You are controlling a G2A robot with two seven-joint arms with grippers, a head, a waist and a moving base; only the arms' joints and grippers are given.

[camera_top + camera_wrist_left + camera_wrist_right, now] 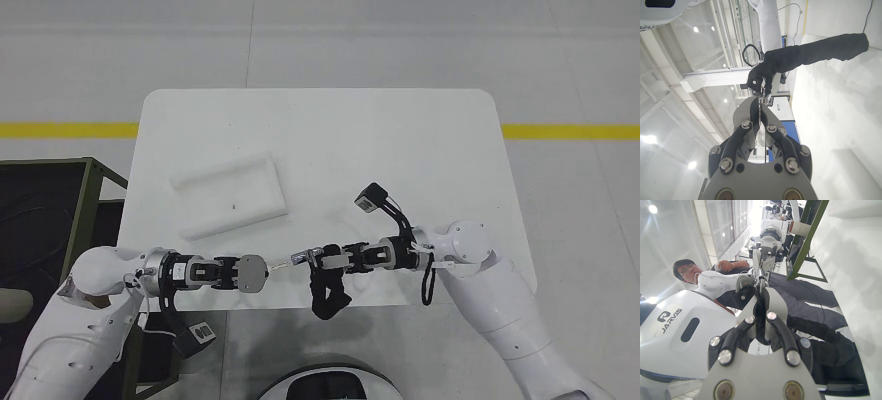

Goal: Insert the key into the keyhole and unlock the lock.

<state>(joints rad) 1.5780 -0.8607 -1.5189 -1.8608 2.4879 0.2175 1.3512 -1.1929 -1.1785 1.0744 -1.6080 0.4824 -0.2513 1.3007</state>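
- Over the table [400, 140], left tool [761, 106] clenches the thin, stiff-looking key [759, 117], apparently by its head.
- Right tool [762, 291] grasps the fabric-sleeved lock [761, 313], likely floppy, behind its keyhole [764, 100].

Foam block [232, 193] on table [400, 140] far left, key [760, 113] and lock [330, 292] between left gripper [265, 271] and right gripper [318, 260] at near edge

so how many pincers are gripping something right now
2. The left pincer is shut on the key over the table's near side. The right pincer, facing it tip to tip, is shut on the black-sleeved lock. Neither is hidden.
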